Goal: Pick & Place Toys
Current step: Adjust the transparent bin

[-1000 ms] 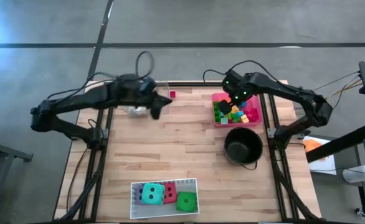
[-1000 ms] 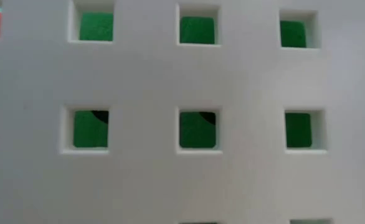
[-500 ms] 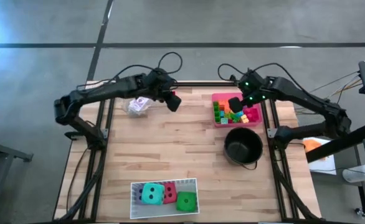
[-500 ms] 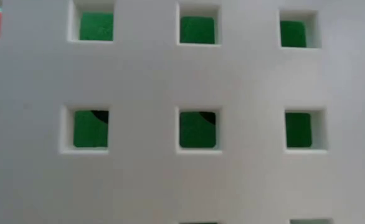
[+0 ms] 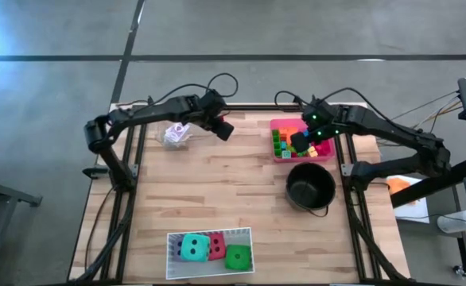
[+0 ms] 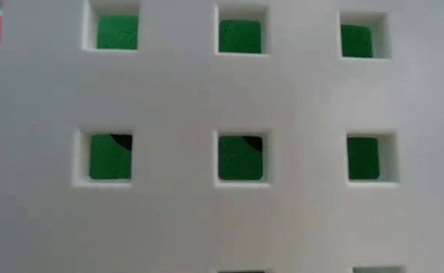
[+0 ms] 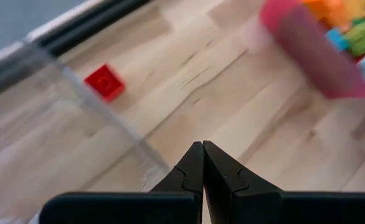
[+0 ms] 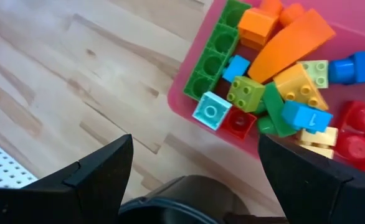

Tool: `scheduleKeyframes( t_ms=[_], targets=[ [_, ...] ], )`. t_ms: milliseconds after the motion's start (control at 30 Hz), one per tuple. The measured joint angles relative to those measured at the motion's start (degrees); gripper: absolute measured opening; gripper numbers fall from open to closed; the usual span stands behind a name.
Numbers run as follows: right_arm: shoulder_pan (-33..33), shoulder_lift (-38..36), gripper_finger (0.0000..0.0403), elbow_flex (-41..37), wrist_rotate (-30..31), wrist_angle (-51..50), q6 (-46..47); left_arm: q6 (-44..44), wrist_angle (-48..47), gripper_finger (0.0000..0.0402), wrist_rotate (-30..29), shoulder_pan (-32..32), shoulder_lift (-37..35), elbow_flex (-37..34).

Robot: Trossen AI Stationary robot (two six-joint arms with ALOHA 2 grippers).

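My left gripper (image 5: 225,131) (image 7: 202,144) hangs shut over bare wood near the table's far edge, pointing steeply down. A small red block (image 7: 104,82) lies flat on the wood just beyond it, beside the clear tray (image 5: 176,133) (image 7: 58,118), which holds a purple toy (image 5: 177,130). My right gripper (image 5: 300,143) (image 8: 195,142) stands open above the near-left rim of the pink tray (image 5: 279,156) (image 8: 189,102). That tray is full of bright plastic blocks (image 8: 276,68). Teal (image 5: 192,248), red (image 5: 215,246) and green (image 5: 237,257) dice sit in the white tray (image 5: 209,233).
A black round pot (image 5: 310,187) stands just nearer than the pink tray, on the right. The white tray's perforated wall (image 6: 169,98) fills the low view, with green showing through its holes. Bare wood lies across the table's middle.
My left gripper has swung from beside the clear tray toward the table's right along the far edge, come down and tipped to point more steeply down, staying shut. My right gripper has shifted a little over the pink tray, still open.
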Motion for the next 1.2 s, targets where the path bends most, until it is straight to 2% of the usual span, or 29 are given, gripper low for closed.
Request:
scheduleKeyframes(
  t_ms=[167,467,700,933,1100,1200],
  targets=[
    [0.9,0.0,0.0338,0.2,-0.1,1.3,0.4,-0.4,-4.5,0.0008,-0.8,0.8,1.6,0.0],
    [1.0,0.0,0.0338,0.3,-0.7,3.7,0.2,-1.1,-6.3,0.0008,-4.2,0.8,2.8,0.0],
    [1.0,0.0,0.0338,0.3,-0.7,3.7,-0.1,-3.4,-13.8,0.0007,-6.4,1.5,2.6,0.0],
    [1.0,0.0,0.0338,0.3,-0.7,3.7,-0.7,-4.3,-10.6,0.0007,-8.9,1.0,-1.2,0.0],
    [1.0,0.0,0.0338,0.3,-0.7,3.8,-0.7,-3.8,-5.0,0.0007,-2.1,1.0,-1.6,0.0],
    [1.0,0.0,0.0338,0.3,-0.7,3.9,-0.7,-3.5,-4.1,0.0007,-1.0,0.3,0.1,0.0]
  ],
)
